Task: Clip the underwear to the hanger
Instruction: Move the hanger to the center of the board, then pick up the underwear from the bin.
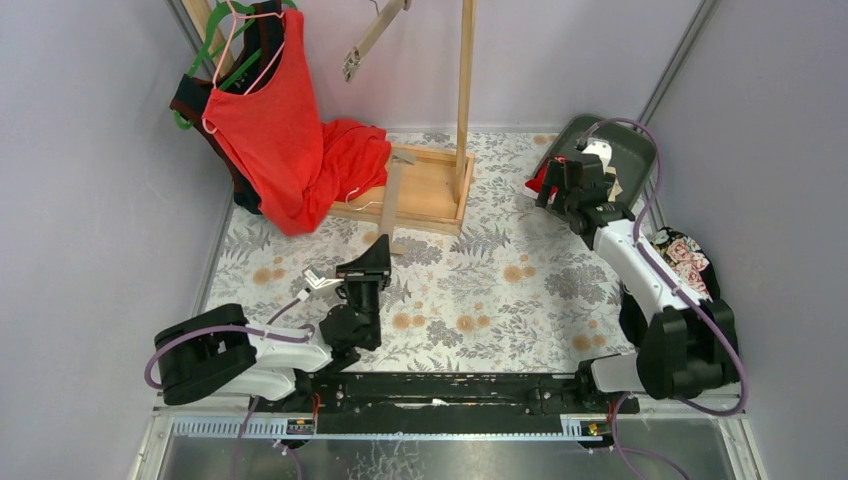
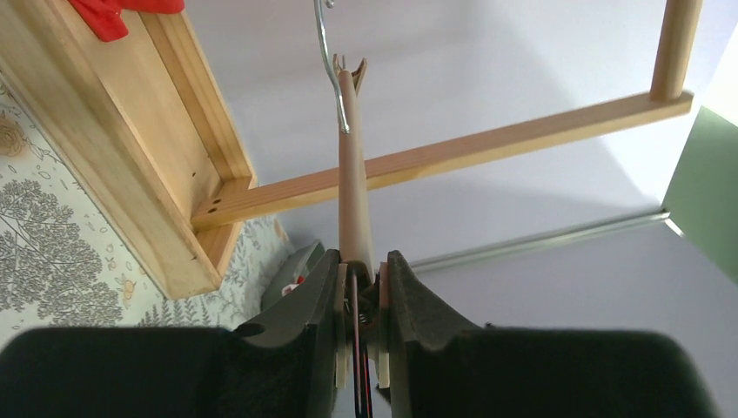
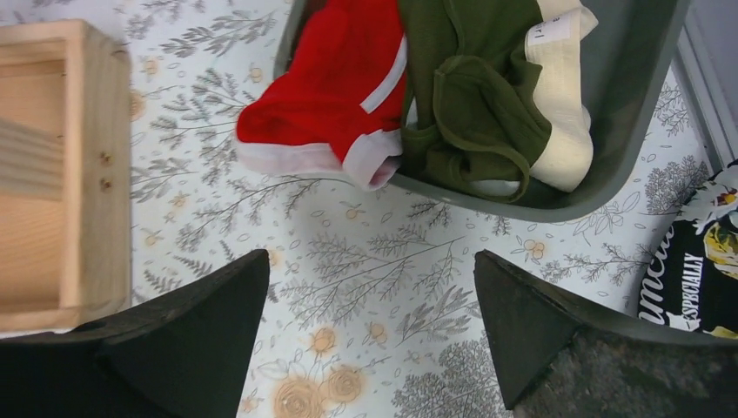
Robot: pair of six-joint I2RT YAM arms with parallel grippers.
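The underwear lies in a grey-green bin [image 3: 609, 165]: a bright red brief [image 3: 331, 87] spills over the bin's near rim, and a dark olive brief [image 3: 470, 96] with a cream waistband lies beside it. My right gripper [image 3: 370, 261] hovers open over the floral table just short of the red brief [image 1: 540, 180], with nothing between its fingers. My left gripper [image 2: 361, 279] is shut on the clip end of a wooden hanger [image 2: 352, 174], whose bar points away from me to a metal hook [image 2: 329, 61]. In the top view the left gripper [image 1: 378, 255] holds that hanger [image 1: 392, 200] near the table's middle.
A wooden rack base [image 1: 430, 185] and its post [image 1: 465, 90] stand at the back centre. A large red tank top [image 1: 270, 130] hangs at the back left, with a second clip hanger [image 1: 375, 40] above. A black floral cloth [image 1: 685, 255] lies at the right wall.
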